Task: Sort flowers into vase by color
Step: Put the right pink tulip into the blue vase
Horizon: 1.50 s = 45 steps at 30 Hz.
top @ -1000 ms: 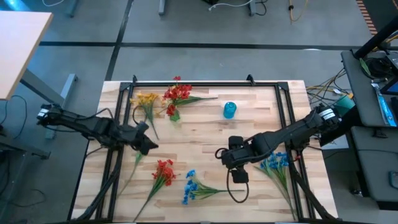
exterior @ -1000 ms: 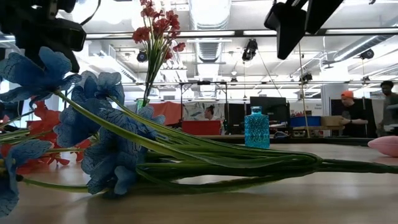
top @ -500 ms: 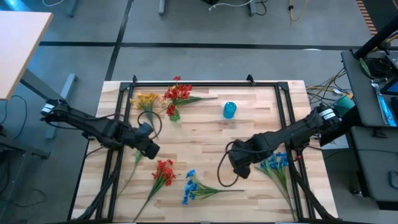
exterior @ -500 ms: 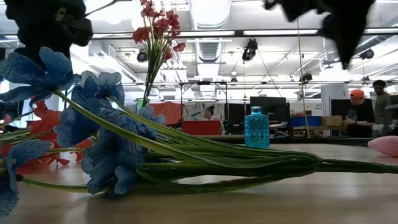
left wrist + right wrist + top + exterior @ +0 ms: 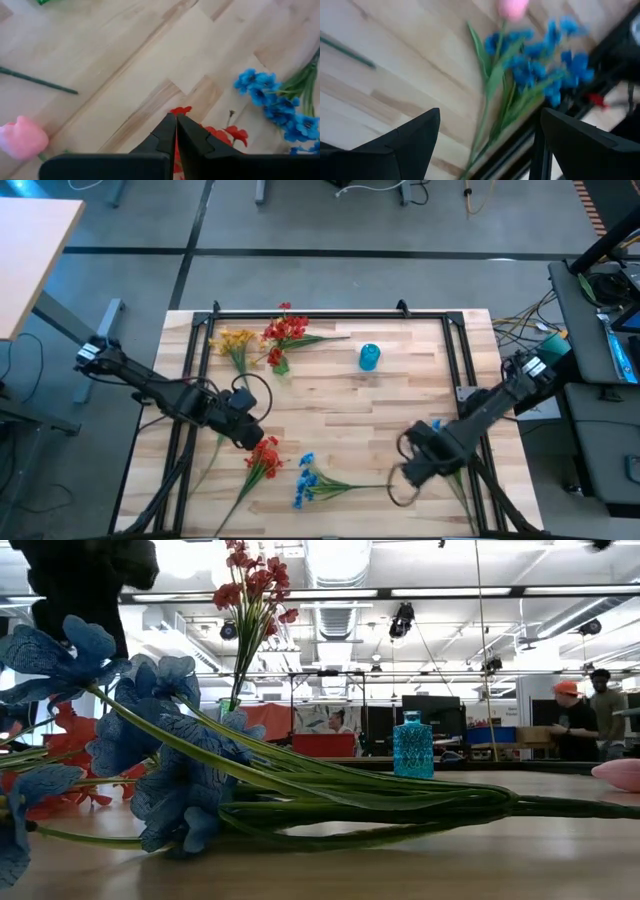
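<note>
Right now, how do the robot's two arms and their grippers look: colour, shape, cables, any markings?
Both arms are dark, slim and jointed. The left arm has a pale tag near its base, and a black cable loops beside the left gripper. A cable loop also hangs by the right gripper. The fingers are dark, tapered wedges.

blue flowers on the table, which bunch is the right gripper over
The blue spray by the table's right rail; the open right gripper hangs at its stems. The other blue spray lies nearer the middle, beside the red bunch.

No text, label or number seems legible in any view.
</note>
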Tool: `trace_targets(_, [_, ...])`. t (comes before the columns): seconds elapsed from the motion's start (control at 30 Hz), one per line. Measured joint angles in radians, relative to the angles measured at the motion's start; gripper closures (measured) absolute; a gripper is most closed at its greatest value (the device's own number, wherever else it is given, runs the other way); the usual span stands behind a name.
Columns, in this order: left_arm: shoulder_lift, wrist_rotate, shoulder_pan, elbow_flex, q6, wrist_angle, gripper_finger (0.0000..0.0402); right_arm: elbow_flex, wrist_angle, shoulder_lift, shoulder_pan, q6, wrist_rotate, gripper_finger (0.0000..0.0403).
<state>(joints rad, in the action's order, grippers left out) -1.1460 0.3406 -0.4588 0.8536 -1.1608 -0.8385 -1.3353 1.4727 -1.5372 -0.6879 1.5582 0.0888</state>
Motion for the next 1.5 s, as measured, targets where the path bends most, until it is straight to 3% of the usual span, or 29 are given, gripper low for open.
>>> trace_targets(0.1, [-0.01, 0.037, -0.026, 0.015, 0.0, -0.001, 0.0402, 0.017, -0.027, 0.0, -0.06, 0.088, -0.013, 0.0065])
trace_targets(0.37, [-0.027, 0.046, -0.042, 0.028, -0.001, 0.0, 0.0402, 0.145, -0.333, -0.002, -0.097, 0.127, -0.028, 0.0082])
trace_targets(0.77, [-0.052, 0.043, -0.043, 0.029, -0.001, 0.0, 0.0402, 0.395, -0.471, -0.002, -0.096, 0.166, 0.1, 0.0124])
trace_targets(1.2, [-0.053, 0.044, -0.043, 0.032, -0.001, 0.0, 0.0402, 0.527, -0.6, 0.001, -0.095, 0.188, 0.096, 0.0159])
trace_targets(1.37, [-0.053, 0.045, -0.043, 0.032, -0.001, 0.0, 0.0402, 0.537, -0.613, 0.002, -0.095, 0.194, 0.081, 0.019])
trace_targets(1.5, [-0.053, 0.056, -0.043, 0.032, -0.001, 0.0, 0.0402, 0.539, -0.646, 0.001, -0.095, 0.196, 0.059, 0.0246])
